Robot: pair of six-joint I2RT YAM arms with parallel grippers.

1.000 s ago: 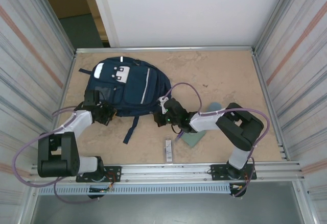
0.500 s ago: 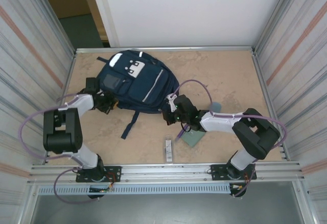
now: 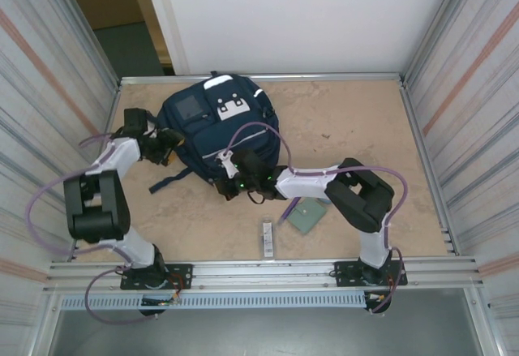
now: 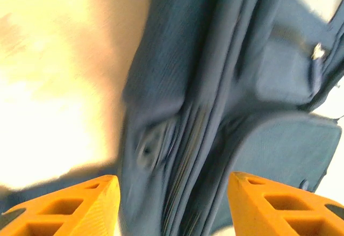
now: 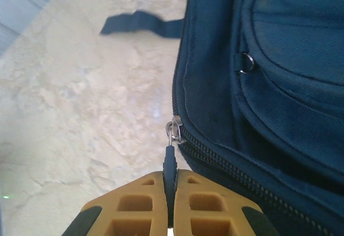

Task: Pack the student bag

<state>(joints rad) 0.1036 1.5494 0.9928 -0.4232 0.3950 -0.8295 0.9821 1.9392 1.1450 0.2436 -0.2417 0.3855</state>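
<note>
Two tools at the large navy-blue fabric backpack (image 3: 203,141), which lies by the far-left corner of the tan surface (image 3: 365,129). Left tool (image 4: 169,185) spread wide, with blurred bag cloth between its fingers. Right tool (image 5: 170,179) pressed together, pinching the dark zipper pull (image 5: 170,163) at the bag's near side.

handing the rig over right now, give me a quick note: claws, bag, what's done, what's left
Left claw: open, fingers either side of the student bag fabric, not clamped.
Right claw: shut on the zipper pull at the bag's near edge.
Bag lies far left on the table. A flat green item and a slim packet lie nearer the arms, outside the bag.
Done: zipper gripped. Left: open the bag, load both items, probably zip up.
</note>
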